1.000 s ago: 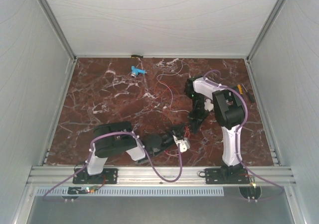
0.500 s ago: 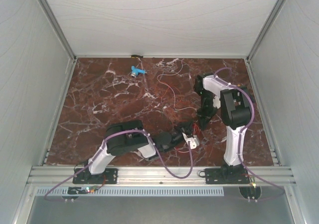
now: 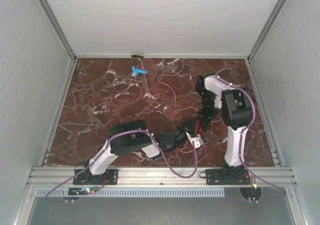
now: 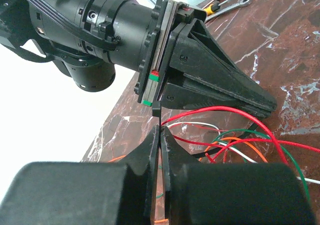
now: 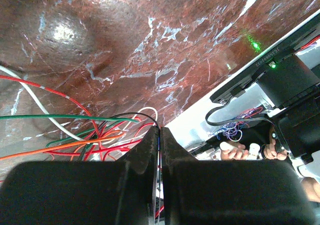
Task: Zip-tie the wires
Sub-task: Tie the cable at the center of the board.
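From above, my two grippers, left [image 3: 189, 130] and right [image 3: 201, 121], meet at the near end of the wires [image 3: 182, 109] on the marble table [image 3: 100, 100]; my left wrist camera shows my two fingers [image 4: 148, 152] pinched shut on one thin black strip [image 4: 157, 116] beside red, white, green and orange strands; my right wrist camera shows both fingers [image 5: 145, 152] pressed together over that tangle.

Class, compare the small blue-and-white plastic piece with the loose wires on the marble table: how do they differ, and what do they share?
Shape: the plastic piece is short and compact; the wires are long, thin, curling strands. Colour: the piece is blue and white; the wires are red, orange, white and green. Place: the piece lies alone near the back edge; the wires trail forward from near that edge, further right. Both rest on the table.
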